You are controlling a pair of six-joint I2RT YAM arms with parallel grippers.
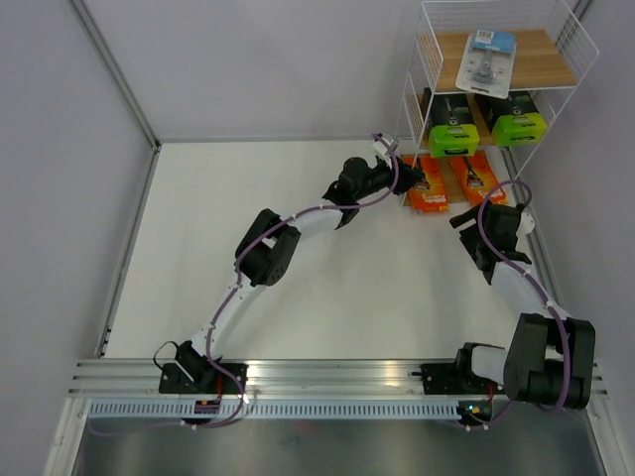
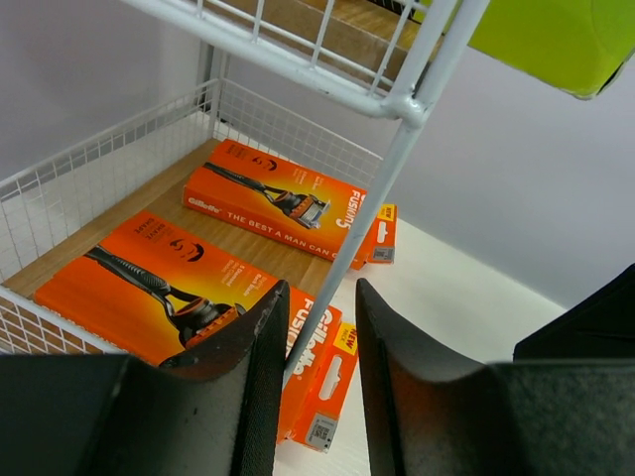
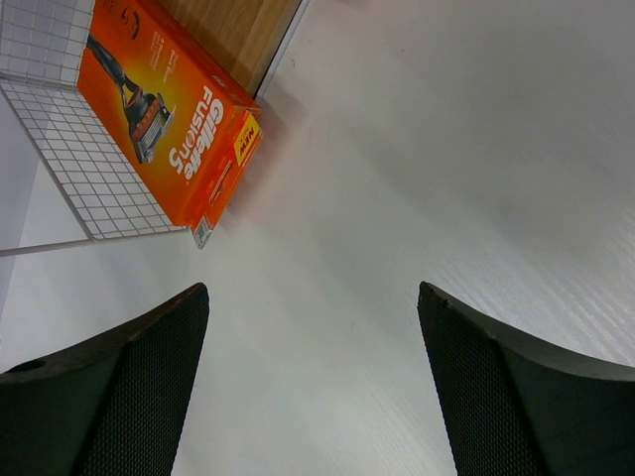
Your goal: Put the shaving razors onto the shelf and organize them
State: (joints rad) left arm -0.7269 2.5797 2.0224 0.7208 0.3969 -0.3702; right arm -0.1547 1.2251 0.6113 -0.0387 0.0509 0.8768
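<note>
The left gripper (image 1: 415, 178) reaches to the foot of the shelf (image 1: 551, 61) in the top view, right at the left-hand orange card. The right gripper (image 1: 464, 220) hangs over the table (image 1: 298, 248) just in front of the shelf. All five packs are on the shelf: the blister (image 1: 486, 59) on the top board, the two black boxes (image 1: 453, 134) on the middle one, and the two orange cards (image 1: 474, 178) on the bottom one.

From the left wrist, the jaws stand a narrow gap apart and grasp nothing. A white shelf post (image 2: 367, 208) runs down behind that gap. The near card (image 2: 149, 288) and far card (image 2: 278, 193) lie flat and roughly parallel on the bottom board, but both ends stick out past its front edge over the table.

From the right wrist, the fingers (image 3: 129, 377) are spread wide and empty above bare table. One orange card shows at upper left, its end jutting out beyond the board (image 3: 238, 30).

So placing looks done — what seems left is tidying. The orange cards could be pushed fully in, and the blister, lying slightly askew on top, could be squared up.
</note>
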